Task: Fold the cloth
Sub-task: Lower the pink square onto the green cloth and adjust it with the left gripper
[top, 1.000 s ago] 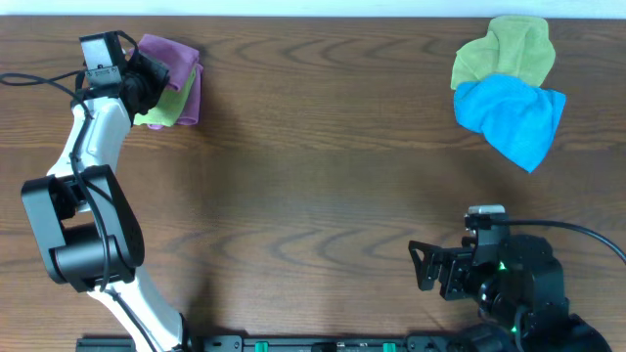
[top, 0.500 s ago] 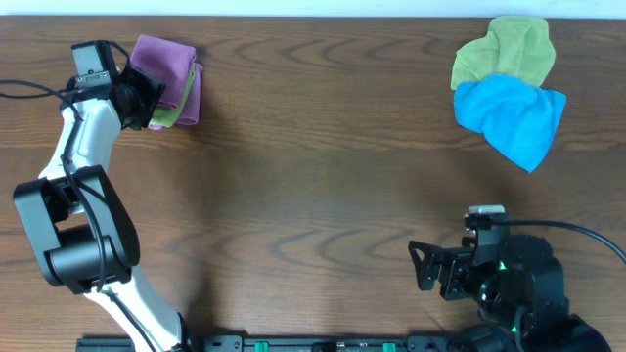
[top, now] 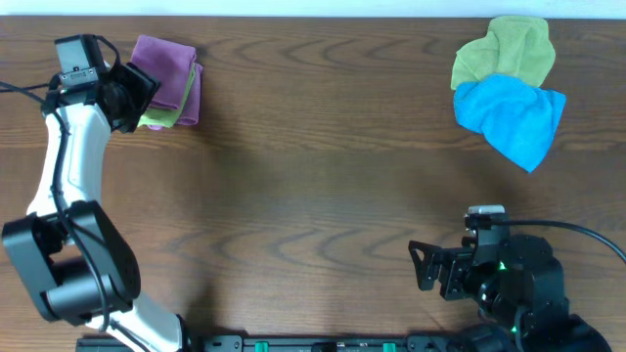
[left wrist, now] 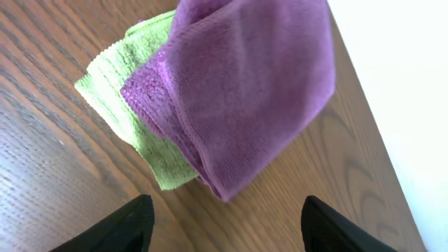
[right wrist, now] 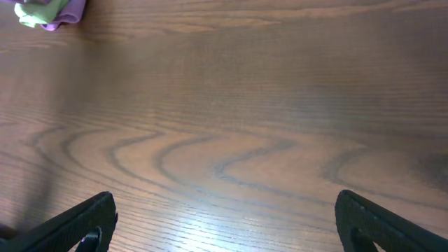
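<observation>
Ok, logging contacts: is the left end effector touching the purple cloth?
Apart. Left wrist view shows bare table between left end effector and purple cloth.

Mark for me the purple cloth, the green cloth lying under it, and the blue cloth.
purple cloth (left wrist: 245,84), left wrist view, middle of its fuzzy top face.
green cloth (left wrist: 105,80), left wrist view, the part showing left of the purple one.
blue cloth (top: 511,117), overhead view, centre of the crumpled heap.

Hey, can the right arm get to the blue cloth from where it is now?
Probably yes. The right gripper is open and empty, and only bare table lies between it and the blue cloth. It points away, so it would need to turn.
</observation>
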